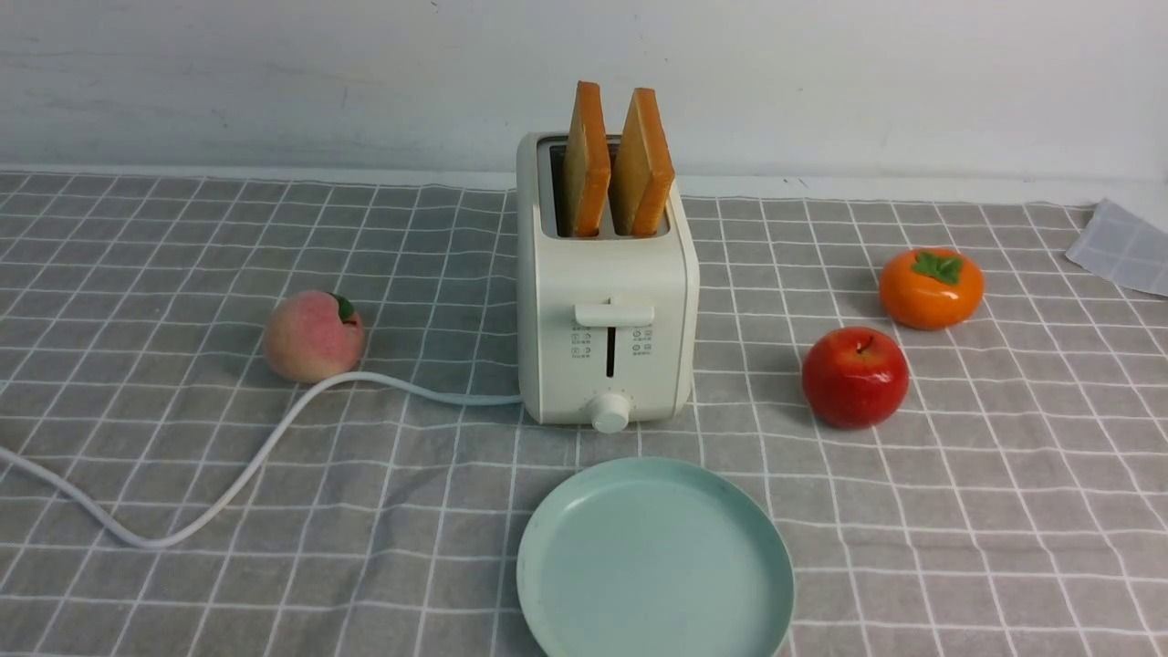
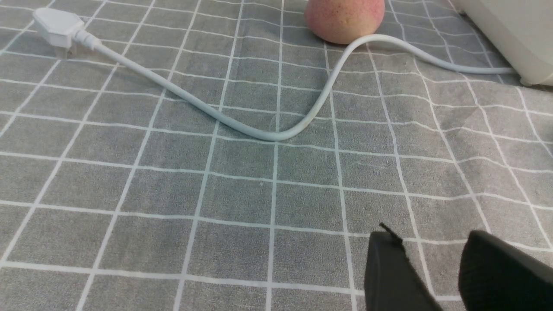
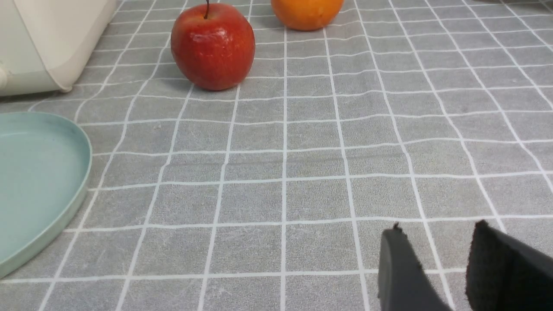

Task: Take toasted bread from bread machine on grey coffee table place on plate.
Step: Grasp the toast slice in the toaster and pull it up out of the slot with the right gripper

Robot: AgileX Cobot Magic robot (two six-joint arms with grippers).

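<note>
Two slices of toasted bread stand upright in the slots of the cream-white bread machine (image 1: 607, 319): the left slice (image 1: 586, 160) and the right slice (image 1: 642, 162). The pale mint-green plate (image 1: 655, 561) lies on the grey coffee table (image 1: 182, 584) just in front of the toaster. Neither arm shows in the front view. My left gripper (image 2: 432, 242) hangs open and empty over bare cloth, with the toaster's corner (image 2: 514, 34) far off. My right gripper (image 3: 436, 235) hangs open and empty over bare cloth, right of the plate's rim (image 3: 80, 190).
A peach (image 1: 313, 336) lies left of the toaster, with the white cord (image 1: 237, 474) curling past it to a plug (image 2: 58, 28). A red apple (image 1: 855, 377) and an orange persimmon (image 1: 931, 287) lie right of the toaster. A white wall stands behind.
</note>
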